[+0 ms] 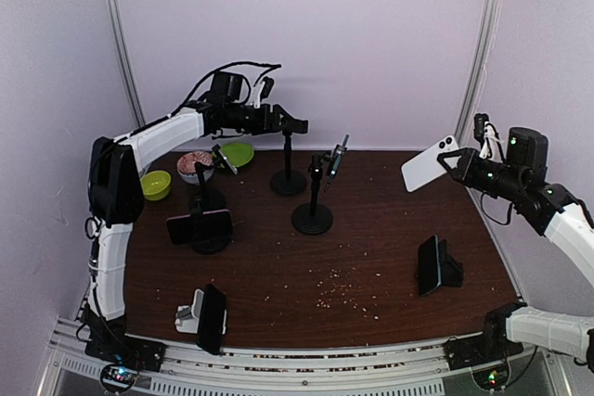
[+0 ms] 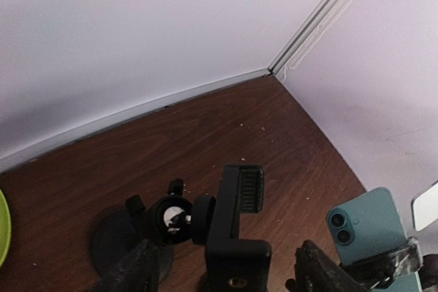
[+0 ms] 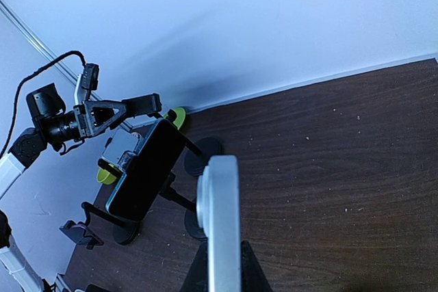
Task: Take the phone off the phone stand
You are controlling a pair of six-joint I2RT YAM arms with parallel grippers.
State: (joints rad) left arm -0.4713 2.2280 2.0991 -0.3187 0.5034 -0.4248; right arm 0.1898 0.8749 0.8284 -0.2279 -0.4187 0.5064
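My right gripper (image 1: 447,162) is shut on a white phone (image 1: 428,164) and holds it in the air over the table's right side. In the right wrist view the phone (image 3: 219,217) is edge-on between my fingers (image 3: 248,273). My left gripper (image 1: 295,125) is open at the back, its fingers (image 2: 130,273) on either side of the empty clamp of a black phone stand (image 2: 236,234), not touching it. That stand's base (image 1: 288,182) sits at the back centre. A teal phone (image 2: 366,227) sits in a middle stand (image 1: 313,216).
More stands with phones: left (image 1: 200,226), front left (image 1: 212,319), right (image 1: 434,266). Two green bowls (image 1: 155,185) (image 1: 238,153) and a pink bowl (image 1: 194,165) sit at back left. Crumbs (image 1: 342,289) lie on the front centre. Walls close in behind and at both sides.
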